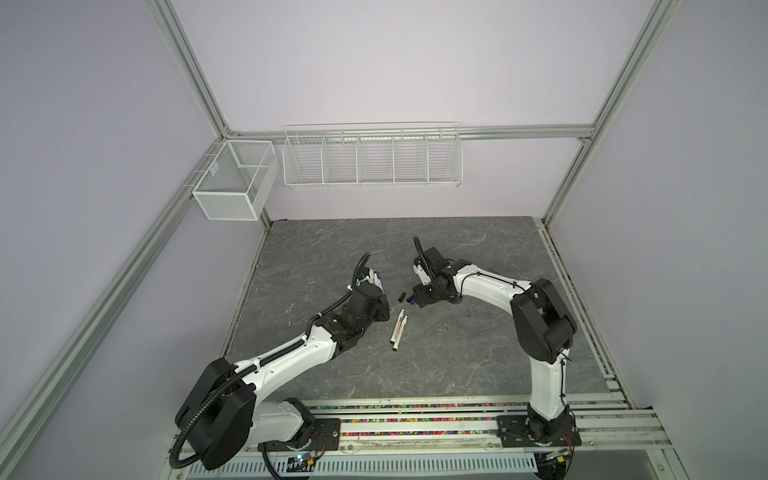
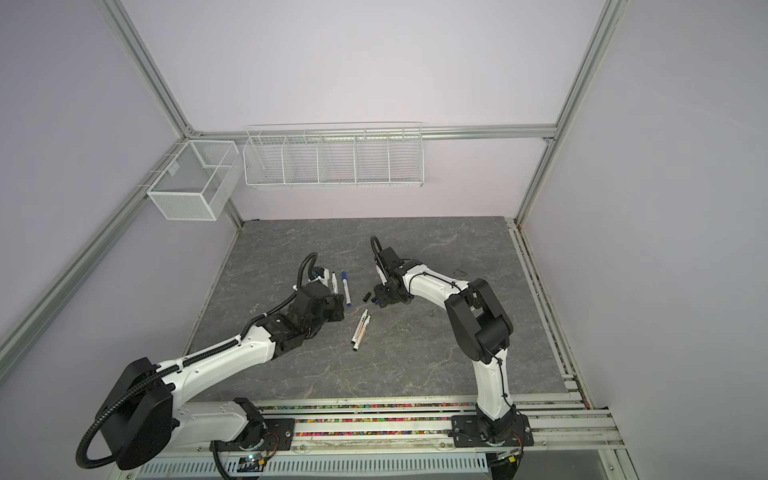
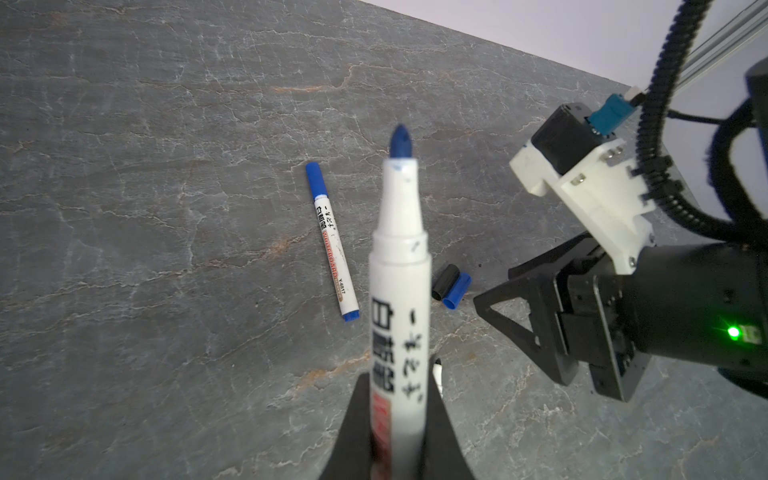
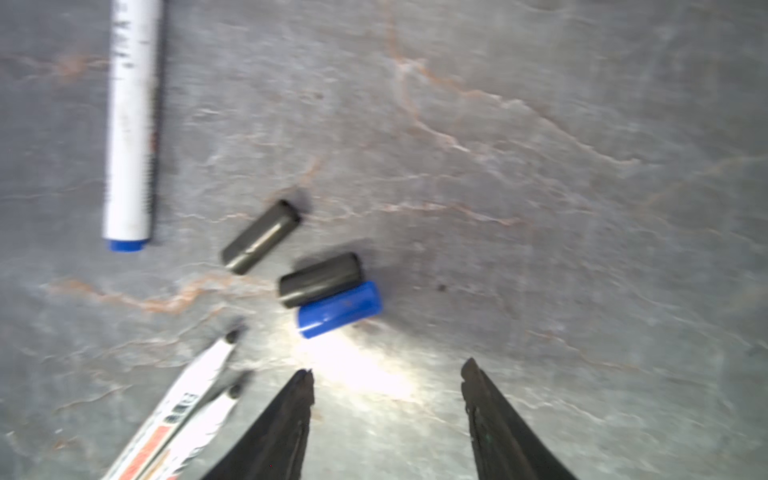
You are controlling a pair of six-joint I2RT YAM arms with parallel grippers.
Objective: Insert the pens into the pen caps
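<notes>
- Gripping an uncapped blue pen [image 3: 400, 266] by its printed barrel, the left end effector [image 3: 399, 370] is seen clenched. The blue tip [image 3: 401, 143] is held out clear of the desk [image 1: 457, 257].
- A capped blue pen [image 2: 345, 289] is pictured lying flat on the desk just beside that arm, its cap already fitted.
- Two black-tipped pens [image 2: 360, 330] are laid side by side and touching, nearer the front edge. No caps are fitted to them.
- Three loose caps are gathered between the arms. One black cap [image 4: 261, 237] lies apart, and a second black cap [image 4: 320, 279] is pressed against the blue cap [image 4: 340, 309].
- The right end effector [image 4: 388, 368] is shown released, its jaws spread and empty, poised just short of the blue cap.
- The pens are judged light, stiff and smooth-walled. Being round, they are likely to roll if nudged. A hold across the barrel, well back from the tip, is thought steadiest for the push.
- The blue cap is judged small, hard and slippery, and is best taken across its closed half so that the open mouth is left free for the tip. Which end is open cannot be told from the blurred wrist view.
- Care is called for, since the touching black cap may be dragged along with it.
</notes>
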